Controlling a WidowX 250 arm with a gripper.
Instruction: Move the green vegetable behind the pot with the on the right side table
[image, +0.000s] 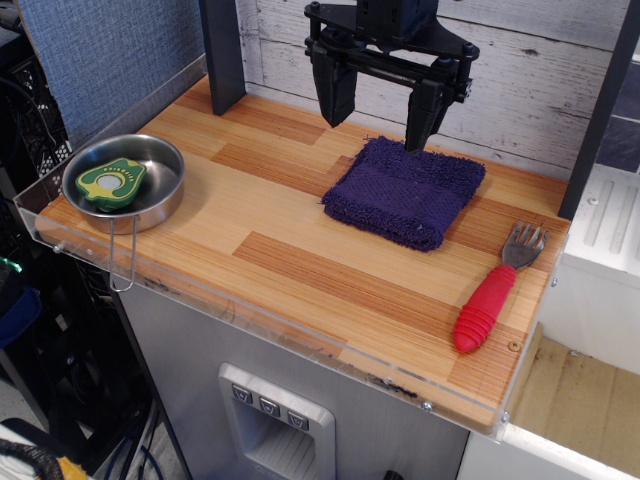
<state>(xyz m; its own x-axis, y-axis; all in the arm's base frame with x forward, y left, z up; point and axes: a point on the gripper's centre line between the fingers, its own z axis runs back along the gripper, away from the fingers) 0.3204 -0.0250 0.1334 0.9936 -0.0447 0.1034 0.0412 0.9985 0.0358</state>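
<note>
The gripper hung above the far edge of the table with its jaws spread wide and nothing between them. Directly beneath and just forward of the jaws lay a folded purple cloth; one fingertip lined up with the cloth's rear edge in the camera's view, though it was well clear of the cloth.

The green vegetable lay flat inside the pot, well apart from the jaws, toward the front-left corner of the tabletop as the camera saw it. The pot's thin wire handle hung over the clear front rim. A red-handled fork rested on the opposite side of the jaws, near the other front corner.

Handling assessment: the vegetable appeared to be a small, rigid, lightweight toy with a smooth, likely slippery painted face. Because it sat low and flat against the pan floor, a top-down pinch across its narrower width, at the dark green rim, seemed most workable. The pan wall left limited clearance on the toy's near side, so the fingertips would probably need to descend inside the rim. The pot looked light enough to slide if bumped.
</note>
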